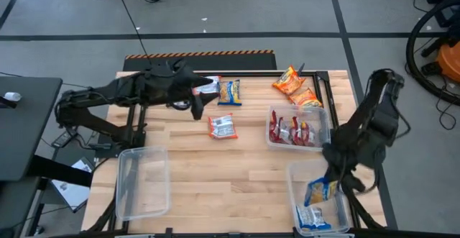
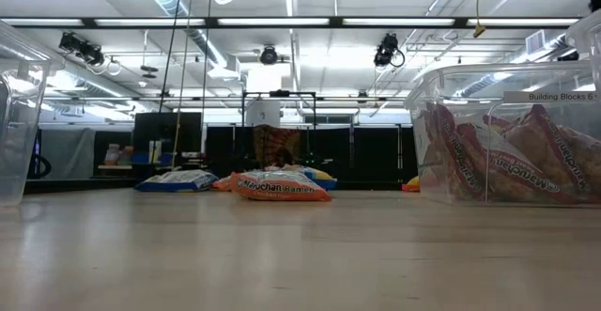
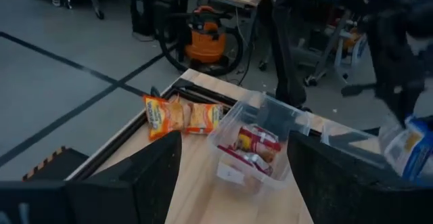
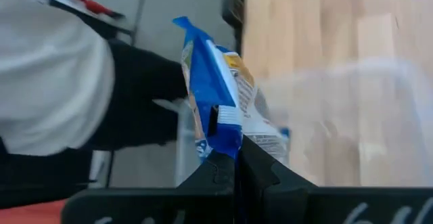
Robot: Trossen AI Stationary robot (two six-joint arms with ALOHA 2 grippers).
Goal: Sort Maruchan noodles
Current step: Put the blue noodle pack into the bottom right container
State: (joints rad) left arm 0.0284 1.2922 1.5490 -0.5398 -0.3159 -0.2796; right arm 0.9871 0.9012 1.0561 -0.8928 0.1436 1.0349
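My right gripper (image 1: 333, 183) is shut on a blue-and-yellow Maruchan packet (image 1: 320, 190) above the clear bin (image 1: 294, 186) at the near right, where another blue packet (image 1: 310, 217) lies. My left gripper (image 1: 197, 106) hangs open over the far left of the table, holding nothing. Loose on the wood lie a red-and-white packet (image 1: 222, 126), a blue-and-yellow one (image 1: 230, 92), one partly under my left arm (image 1: 209, 87), and two orange ones (image 1: 295, 88). A second clear bin (image 1: 325, 116) holds red packets (image 1: 291, 131). My right gripper pinches the blue packet's crimped end edge (image 4: 227, 137) between its two shut fingers (image 4: 218, 171). The fingers slant down from above. The packet stands edge-on out past the fingertips, lifted clear, over the near right bin.
An empty clear bin (image 1: 142, 181) stands at the near left. The black frame rail (image 1: 215, 64) runs along the table's far edge. Bare wood lies between the bins in the table's middle. An orange shop vacuum (image 3: 206, 42) stands on the floor beyond the table.
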